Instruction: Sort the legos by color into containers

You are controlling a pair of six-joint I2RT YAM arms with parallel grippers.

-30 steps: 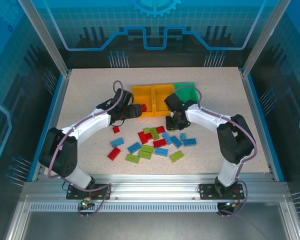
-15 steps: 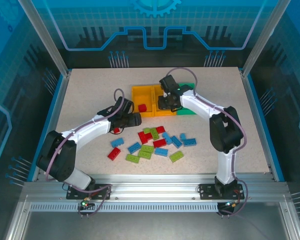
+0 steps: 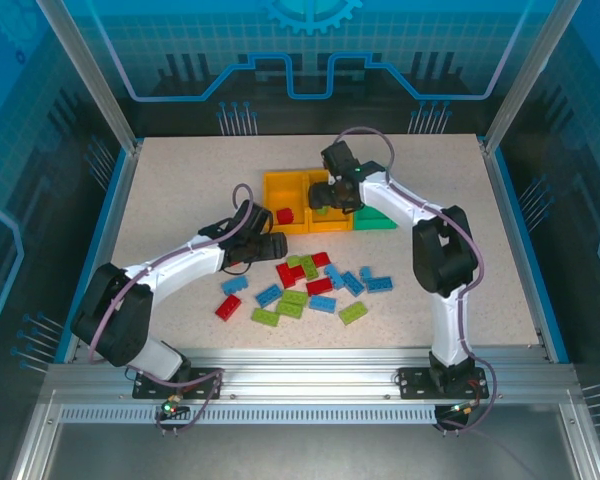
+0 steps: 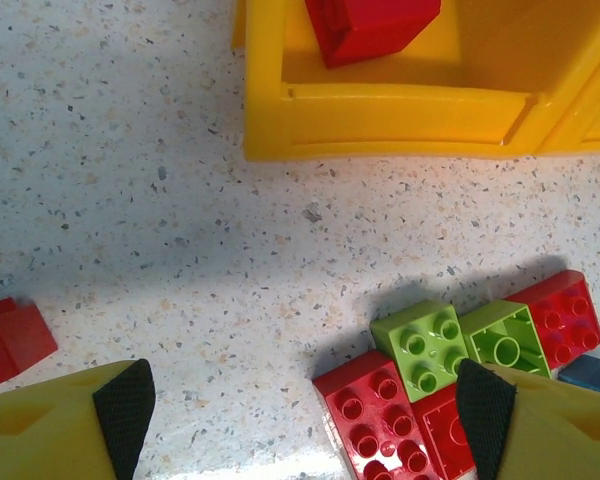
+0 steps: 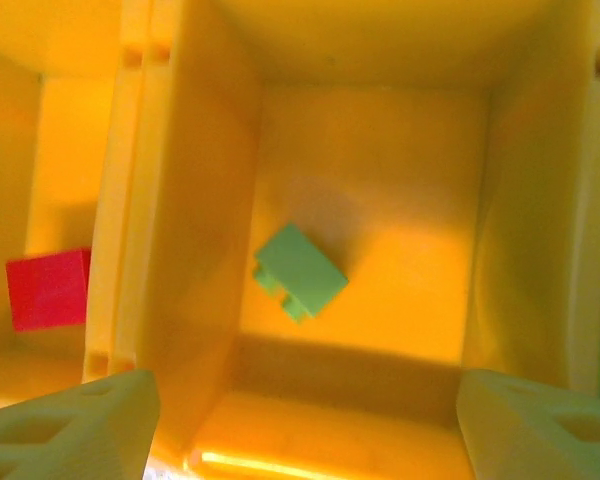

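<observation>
Legos: most lie loose on the speckled table, a scatter of red, blue and lime bricks between the two arms, just in front of the containers. The containers are three joined bins in a row near the table's middle.

Left yellow bin: one red brick inside, tilted against the floor.

Middle yellow bin: one lime brick lies on the floor, skewed to the walls and clear of all four.

Green bin: at the right end of the row. The right arm covers much of it, so I cannot tell its contents.

Right gripper: hangs over the middle yellow bin, pointing down into it. Its fingers stand wide apart with nothing between them. The lime brick sits below, just released.

Left gripper: low over the table, just in front of the left yellow bin, at the left edge of the scatter. Jaws spread wide and empty, with the black pads bare. The wrist view shows a tight cluster near the right finger, with two lime pieces touching several red pieces. A separate red piece lies well apart, at the left edge of that view.
</observation>
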